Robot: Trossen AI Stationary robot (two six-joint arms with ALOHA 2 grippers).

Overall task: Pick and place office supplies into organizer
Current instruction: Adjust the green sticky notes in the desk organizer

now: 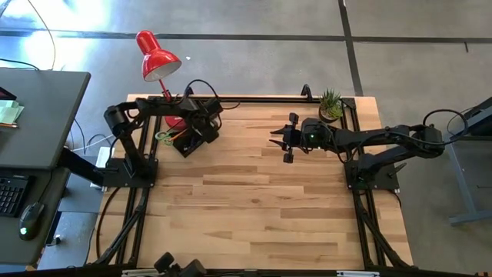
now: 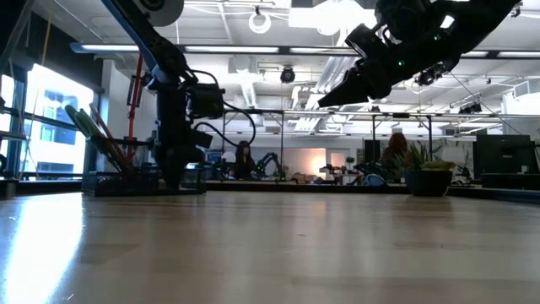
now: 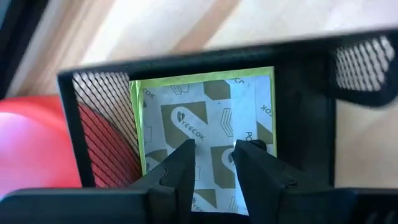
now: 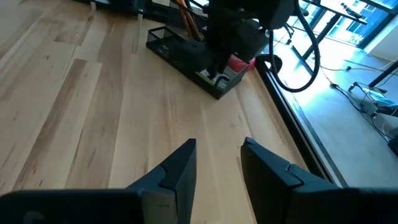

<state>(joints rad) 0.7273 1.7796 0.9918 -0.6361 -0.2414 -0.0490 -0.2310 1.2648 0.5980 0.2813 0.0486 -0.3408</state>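
Observation:
The black mesh organizer [image 1: 191, 142] stands at the table's far left, beside the red lamp's base. A lime-green sticky-note pad [image 3: 205, 106] with a printed wrapper lies flat in one of its compartments. Green-handled scissors [image 1: 163, 136] and orange pencils [image 1: 178, 132] stick out of the organizer's left end. My left gripper [image 3: 214, 155] points down into the pad's compartment, its fingers a little apart over the pad's face. My right gripper [image 1: 286, 142] hangs open in the air over the table's far middle, holding nothing. My left gripper comes from above, pointing down, with its fingertips [image 3: 186, 155] right over the near part of the pad's face [image 3: 214, 134]. The pad lies flat on the compartment floor. Whether the fingertips touch it, I cannot tell.
The red desk lamp [image 1: 157, 58] rises just behind the organizer, and its red base [image 3: 31, 143] sits against the mesh wall [image 3: 99, 124]. A small potted plant [image 1: 330, 104] stands at the far right corner. Bare wood [image 1: 246, 208] covers the middle and near part of the table.

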